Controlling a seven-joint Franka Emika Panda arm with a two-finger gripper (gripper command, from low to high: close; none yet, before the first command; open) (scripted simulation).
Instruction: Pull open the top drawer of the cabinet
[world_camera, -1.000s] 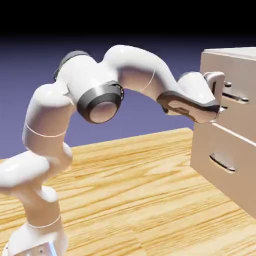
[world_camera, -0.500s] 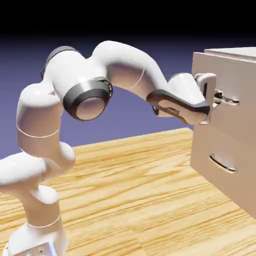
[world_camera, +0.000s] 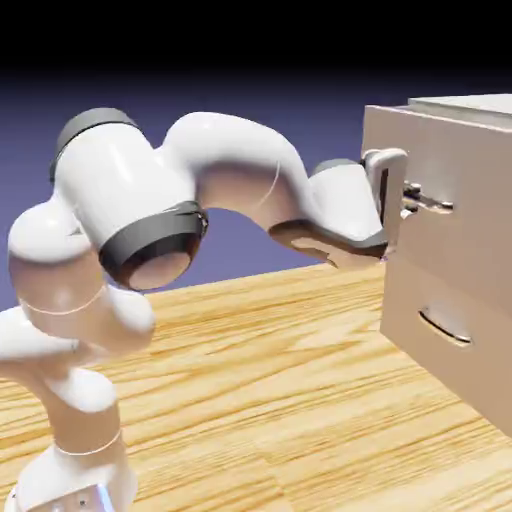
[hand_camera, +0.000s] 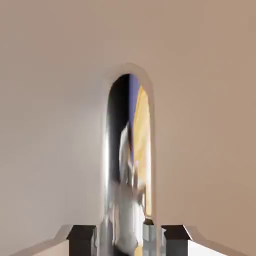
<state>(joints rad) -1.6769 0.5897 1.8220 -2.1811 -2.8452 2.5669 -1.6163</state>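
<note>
The pale beige cabinet (world_camera: 470, 330) stands at the exterior view's right. Its top drawer (world_camera: 450, 165) juts out well past the lower drawer's front. My gripper (world_camera: 408, 197) is shut on the top drawer's slim metallic handle (world_camera: 430, 204). In the hand view the shiny handle (hand_camera: 127, 165) runs up the middle against the beige drawer front (hand_camera: 50, 125). It sits clamped between my two dark fingertips (hand_camera: 82, 235) at the bottom edge.
The lower drawer (world_camera: 445, 335) with its own handle (world_camera: 443, 326) stays closed below my hand. The wooden table (world_camera: 280, 400) stretches out in front of the cabinet. My white arm arches in from the exterior view's lower left.
My gripper has shut on the top drawer's handle and drawn back to the left. The top drawer has slid out with it, farther in each frame.
</note>
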